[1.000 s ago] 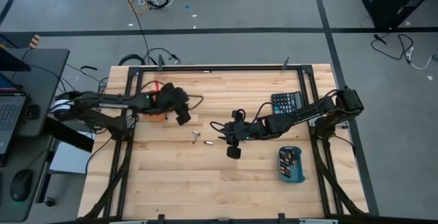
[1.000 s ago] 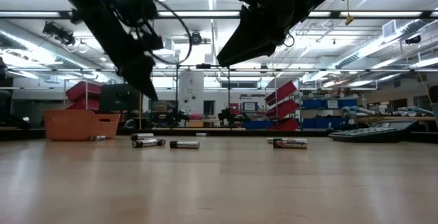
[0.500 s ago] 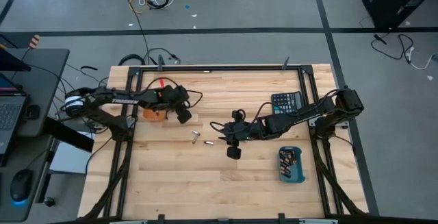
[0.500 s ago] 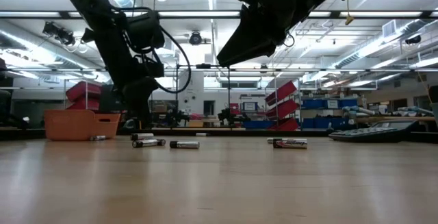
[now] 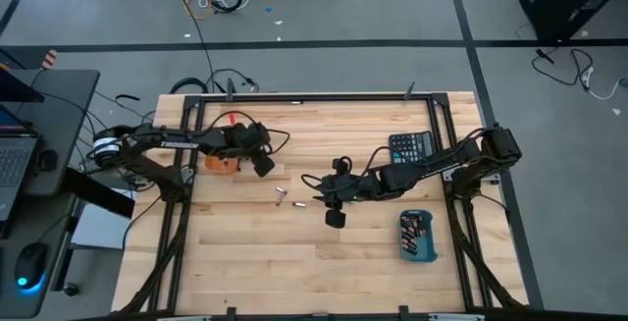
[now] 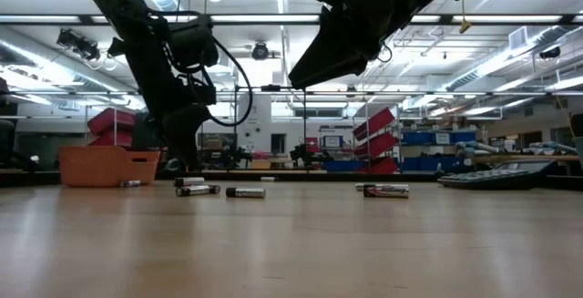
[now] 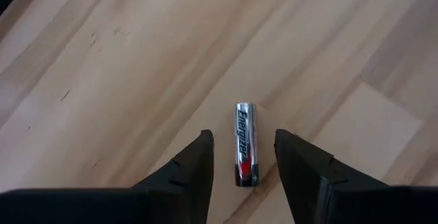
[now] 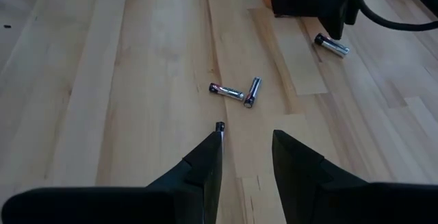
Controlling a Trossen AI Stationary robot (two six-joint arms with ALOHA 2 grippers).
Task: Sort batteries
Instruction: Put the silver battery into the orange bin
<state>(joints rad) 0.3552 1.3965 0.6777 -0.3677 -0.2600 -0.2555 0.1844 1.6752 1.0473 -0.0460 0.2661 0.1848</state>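
Observation:
A silver battery (image 7: 245, 144) lies on the wood table beside the orange tray (image 5: 221, 161). My left gripper (image 7: 243, 142) stands low over it, open, with one finger on each side and a gap at both. Three more loose batteries (image 5: 280, 195) (image 5: 297, 204) (image 8: 219, 125) lie mid-table. My right gripper (image 8: 246, 138) hangs open above the table, right of them, pointing toward them and holding nothing. The blue tray (image 5: 417, 236) at the near right holds several batteries.
A black calculator (image 5: 410, 146) lies at the far right, beside the right arm. The low view shows the orange tray (image 6: 107, 166) at its left, with one battery (image 6: 130, 183) in front of it. Bare wood spreads across the table's near half.
My left gripper has come down toward the table next to the orange tray, turning a little on the way, and has kept still for the last half second. The batteries have not moved.

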